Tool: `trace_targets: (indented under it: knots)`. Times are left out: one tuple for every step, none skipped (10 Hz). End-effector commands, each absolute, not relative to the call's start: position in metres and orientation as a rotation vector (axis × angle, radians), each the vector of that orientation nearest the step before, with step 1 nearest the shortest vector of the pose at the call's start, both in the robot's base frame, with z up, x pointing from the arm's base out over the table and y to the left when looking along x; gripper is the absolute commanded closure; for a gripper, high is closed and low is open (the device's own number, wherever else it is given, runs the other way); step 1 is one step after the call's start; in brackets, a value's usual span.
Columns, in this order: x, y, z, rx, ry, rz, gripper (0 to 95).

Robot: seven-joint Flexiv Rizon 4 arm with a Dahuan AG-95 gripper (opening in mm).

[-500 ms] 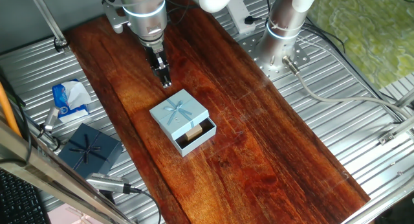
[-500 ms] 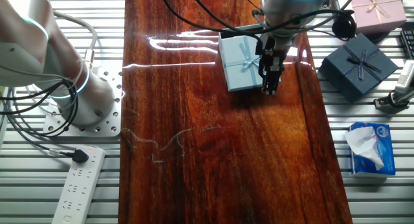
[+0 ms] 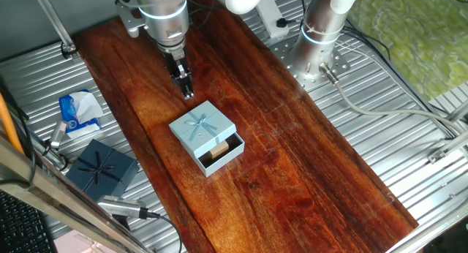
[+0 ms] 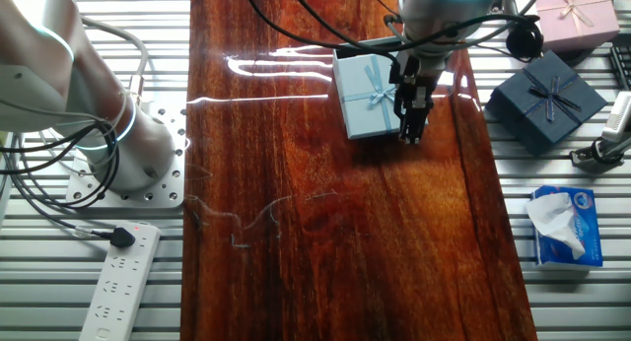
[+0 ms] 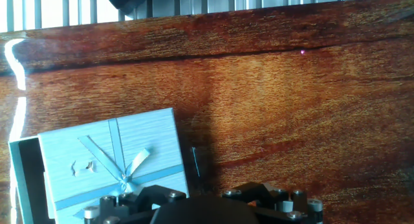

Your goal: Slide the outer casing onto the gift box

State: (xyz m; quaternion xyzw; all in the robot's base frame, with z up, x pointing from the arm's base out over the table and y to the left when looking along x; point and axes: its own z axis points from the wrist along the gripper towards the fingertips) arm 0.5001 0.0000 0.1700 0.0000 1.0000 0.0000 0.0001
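The outer casing, a light blue sleeve with a pale bow, lies on the wooden board. The gift box sticks partway out of its near-right side, showing a dark interior and a small tan piece. My gripper hangs just behind the casing with its fingers wide open, holding nothing, tips well above the board. In the other fixed view the gripper stands at the right edge of the casing. In the hand view the casing lies at the lower left; only the gripper's body shows at the bottom edge.
A dark navy bow-topped box and a tissue pack lie on the metal table left of the board. A pink box sits in front of the navy box. A second arm's base and a power strip stand on the other side.
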Motion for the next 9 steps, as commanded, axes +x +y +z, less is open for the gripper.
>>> trace_targets:
  knots:
    - [0.5000,0.0000,0.1701,-0.428,3.089,0.030,95.0]
    - [0.5000,0.0001,0.1704,-0.428,3.089,0.030,95.0]
    - [0.4999,0.0002,0.1710,-0.428,3.089,0.030,95.0]
    - [0.4999,0.0003,0.1713,-0.429,3.089,0.032,95.0]
    - [0.4999,0.0003,0.1713,-0.428,3.090,0.032,95.0]
    - [0.4999,0.0003,0.1713,-0.429,3.091,0.032,95.0]
    - [0.4999,0.0003,0.1713,-0.430,3.091,0.034,95.0]
    - [0.4999,0.0003,0.1713,-0.432,3.090,0.033,95.0]
    - [0.4999,0.0003,0.1713,-0.439,3.089,0.031,95.0]
